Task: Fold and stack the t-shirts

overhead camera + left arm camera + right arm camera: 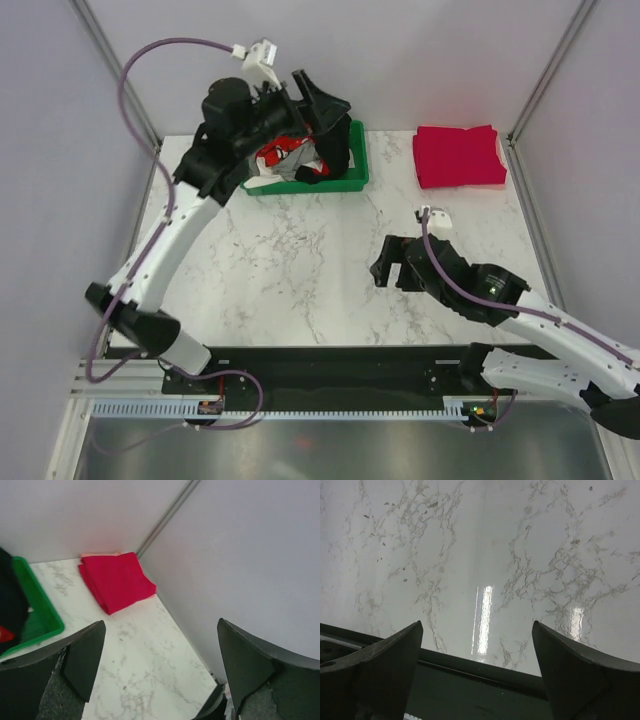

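A folded crimson-pink t-shirt point(458, 155) lies at the table's far right corner, seemingly on another red layer; it also shows in the left wrist view point(117, 580). The black t-shirt point(335, 152) and the white one with red print point(280, 160) lie crumpled in the green bin point(355, 182). My left gripper point(322, 100) hovers over the bin's right end, open and empty; in its wrist view point(160, 665) the jaws stand wide apart over bare marble. My right gripper point(392, 262) is open and empty above the table's mid-right, also in its wrist view point(477, 670).
The green bin point(42, 612) stands at the back centre, with black cloth point(10, 597) heaped over its edge. White walls with metal posts point(545, 80) enclose the table. A black rail point(485, 672) runs along the near edge below the right gripper.
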Available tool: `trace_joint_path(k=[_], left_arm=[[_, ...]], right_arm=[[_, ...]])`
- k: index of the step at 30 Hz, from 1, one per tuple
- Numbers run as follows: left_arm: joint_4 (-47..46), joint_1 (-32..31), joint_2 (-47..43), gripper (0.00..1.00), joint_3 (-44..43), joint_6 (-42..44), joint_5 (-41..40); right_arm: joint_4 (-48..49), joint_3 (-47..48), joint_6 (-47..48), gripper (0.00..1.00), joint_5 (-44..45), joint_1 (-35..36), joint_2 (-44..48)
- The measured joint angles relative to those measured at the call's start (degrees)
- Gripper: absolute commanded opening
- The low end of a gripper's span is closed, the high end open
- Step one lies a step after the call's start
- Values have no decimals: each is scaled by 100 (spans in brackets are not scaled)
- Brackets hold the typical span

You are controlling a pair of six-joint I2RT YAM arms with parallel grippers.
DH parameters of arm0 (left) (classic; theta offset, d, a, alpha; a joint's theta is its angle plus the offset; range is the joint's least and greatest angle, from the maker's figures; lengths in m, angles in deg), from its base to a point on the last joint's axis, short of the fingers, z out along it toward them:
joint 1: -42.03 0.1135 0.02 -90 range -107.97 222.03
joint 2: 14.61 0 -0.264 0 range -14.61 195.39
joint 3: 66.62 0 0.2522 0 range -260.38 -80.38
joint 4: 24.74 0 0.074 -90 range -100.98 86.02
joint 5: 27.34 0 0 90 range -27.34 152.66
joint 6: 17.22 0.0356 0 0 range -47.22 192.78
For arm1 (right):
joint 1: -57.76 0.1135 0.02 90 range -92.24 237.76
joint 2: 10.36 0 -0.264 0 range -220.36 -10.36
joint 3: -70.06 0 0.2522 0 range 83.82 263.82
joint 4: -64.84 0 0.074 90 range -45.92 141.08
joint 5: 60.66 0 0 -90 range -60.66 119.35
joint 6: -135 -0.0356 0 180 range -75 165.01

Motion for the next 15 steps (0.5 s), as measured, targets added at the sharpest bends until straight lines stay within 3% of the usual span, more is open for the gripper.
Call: trace_joint_path(k=[7, 11, 15], left_arm=[[573, 7, -2885, 100, 2955, 1073, -1196], [1158, 7, -4636, 100, 4634, 1349, -1532], [1644, 7, -6249, 100, 5530, 1327, -1742]], right_arm=[[20, 1390, 468, 98, 210, -96, -1338], [219, 2684, 979, 98, -122, -678, -2511], [409, 3941, 1375, 98, -529, -1335, -3751]])
